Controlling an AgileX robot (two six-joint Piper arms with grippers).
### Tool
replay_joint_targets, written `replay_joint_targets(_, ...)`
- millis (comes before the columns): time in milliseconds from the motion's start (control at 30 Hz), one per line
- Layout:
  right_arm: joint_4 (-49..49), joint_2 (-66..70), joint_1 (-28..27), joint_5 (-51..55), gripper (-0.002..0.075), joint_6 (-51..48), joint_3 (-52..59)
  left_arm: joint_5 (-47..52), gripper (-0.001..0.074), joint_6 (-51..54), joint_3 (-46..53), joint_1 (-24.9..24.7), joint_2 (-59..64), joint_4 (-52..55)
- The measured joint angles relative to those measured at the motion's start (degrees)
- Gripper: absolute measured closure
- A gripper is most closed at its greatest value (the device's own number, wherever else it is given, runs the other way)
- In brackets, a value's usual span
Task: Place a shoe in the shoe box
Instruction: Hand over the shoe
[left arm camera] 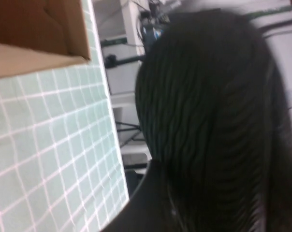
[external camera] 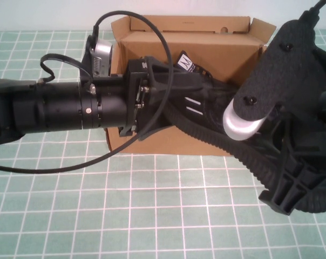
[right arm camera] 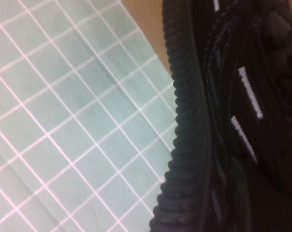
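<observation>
Black shoe (external camera: 206,116) over open cardboard shoe box (external camera: 190,40), white tongue mark unreadable, left gripper (external camera: 152,97) and right gripper (external camera: 292,178) at shoe, finger state cannot tell, green gridded counter (external camera: 152,216) below.

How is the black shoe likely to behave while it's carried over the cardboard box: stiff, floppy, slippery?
The black shoe looks knit on top, so it probably flexes. Its ribbed sole seems rubbery, likely grippy rather than slippery. Long shape may sag or swing over the shoe box. Left tool and right tool sit at it; finger state cannot tell.

Matt ribbed black knit shoe (external camera: 201,110), plain brown cardboard shoe box (external camera: 217,51), matt green mat (external camera: 152,210).
</observation>
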Motion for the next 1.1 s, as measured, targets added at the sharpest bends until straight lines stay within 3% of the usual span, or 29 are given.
replay_joint_targets(100,0.0,0.0,0.0,1.2,0.0726,-0.3,0.0,-1.6,0.0136,0.0,0.0,0.0,0.1,0.0)
replay_joint_targets(333,2.0,0.0,0.0,1.7,0.0726,-1.9,0.0,-2.9,0.0430,0.5,0.0,0.0,0.1,0.0)
replay_joint_targets(467,2.6,0.0,0.0,1.8,0.0726,-2.0,0.0,-2.7,0.0558,2.4,0.0,0.0,0.2,0.0)
replay_joint_targets(800,3.0,0.0,0.0,2.1,0.0715,3.3,0.0,-2.5,0.0586,5.5,0.0,0.0,0.2,0.0)
replay_joint_targets(900,3.4,0.0,0.0,2.2,0.0610,4.8,0.0,-2.5,0.0589,6.0,0.0,0.0,0.2,0.3)
replay_joint_targets(1100,6.1,0.0,0.0,2.2,0.0223,8.0,-0.1,-2.7,0.0590,7.5,0.0,0.0,0.3,2.5)
